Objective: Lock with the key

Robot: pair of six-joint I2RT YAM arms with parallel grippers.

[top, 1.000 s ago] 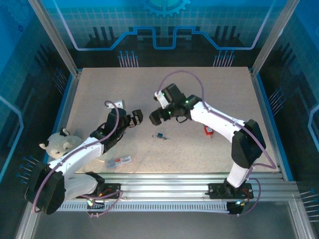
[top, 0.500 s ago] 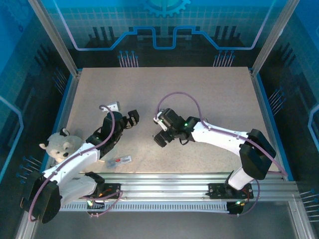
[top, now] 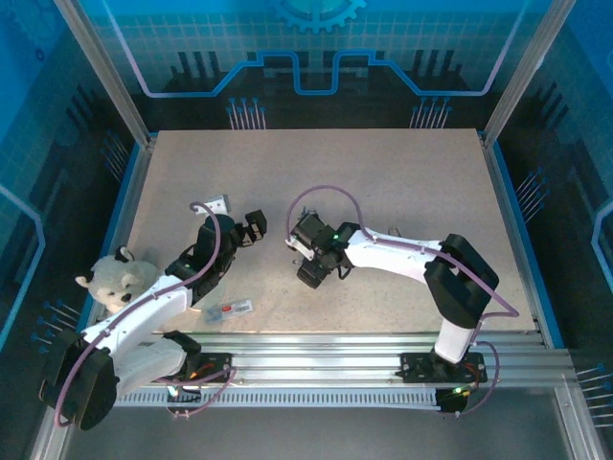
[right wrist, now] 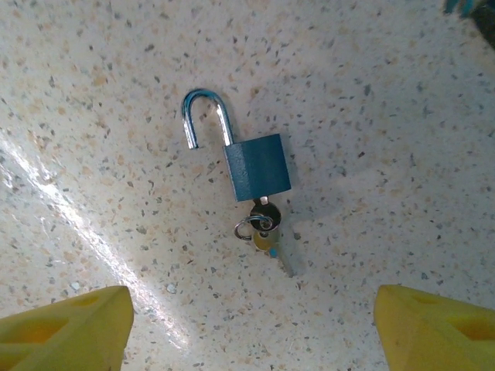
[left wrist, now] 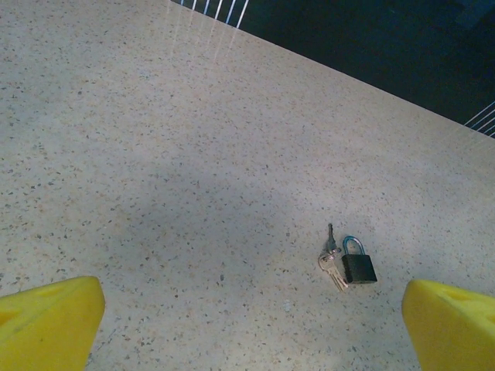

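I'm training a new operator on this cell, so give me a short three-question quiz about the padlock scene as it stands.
1. True or false: the padlock has its shackle shut.
2. The keys lie: A) against the padlock, B) far from it, C) in a gripper.
3. Fill in: the left gripper and right gripper both stand ___.
Key: 1 false, it is open; 2 A; 3 open.

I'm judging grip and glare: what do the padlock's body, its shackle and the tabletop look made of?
Padlock body: likely metal with matte blue coating, flat colour. Shackle: polished steel, by its bright reflections. Tabletop: speckled stone-like or laminate, slightly glossy, showing a light streak.
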